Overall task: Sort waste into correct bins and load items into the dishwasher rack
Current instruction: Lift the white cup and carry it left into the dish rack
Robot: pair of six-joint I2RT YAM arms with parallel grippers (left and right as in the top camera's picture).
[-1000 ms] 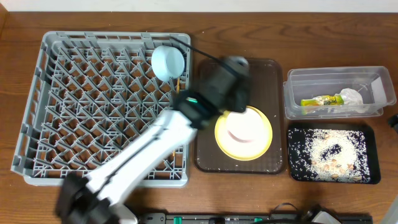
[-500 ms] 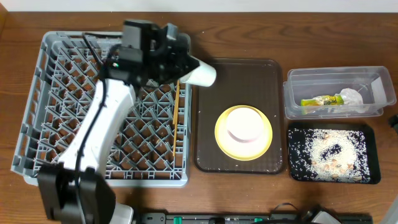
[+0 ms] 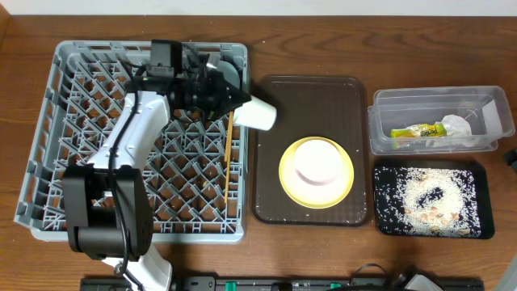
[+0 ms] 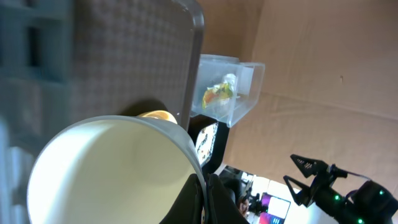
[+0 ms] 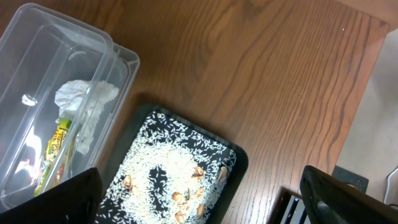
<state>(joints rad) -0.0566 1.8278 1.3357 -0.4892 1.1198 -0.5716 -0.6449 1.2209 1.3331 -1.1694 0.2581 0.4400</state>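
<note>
Left tool (image 3: 239,103) swung over rack (image 3: 48,137), gripping white cup (image 3: 260,114); right tool (image 5: 199,202) wide; wrapper (image 3: 418,130) print unreadable.

Left gripper (image 3: 241,103) tight on white cup (image 3: 260,113), arm outstretched; right gripper (image 5: 199,205) wide open.

Table (image 3: 323,32), left to right: rack (image 3: 48,162), serving tray (image 3: 271,186), then two bins. Tub (image 3: 428,90) sits behind, flat tray (image 3: 380,202) in front of it. Wrapper (image 3: 418,130) and napkin (image 3: 457,124) lie in the tub, rice scraps (image 3: 428,198) in the flat tray. Plate (image 3: 289,187) on the serving tray, cup (image 3: 317,162) on the plate. Chopsticks (image 3: 229,137) in the rack, along its right edge. Second cup (image 3: 260,113) in the left gripper (image 3: 242,103), over the rack/serving-tray boundary.
</note>
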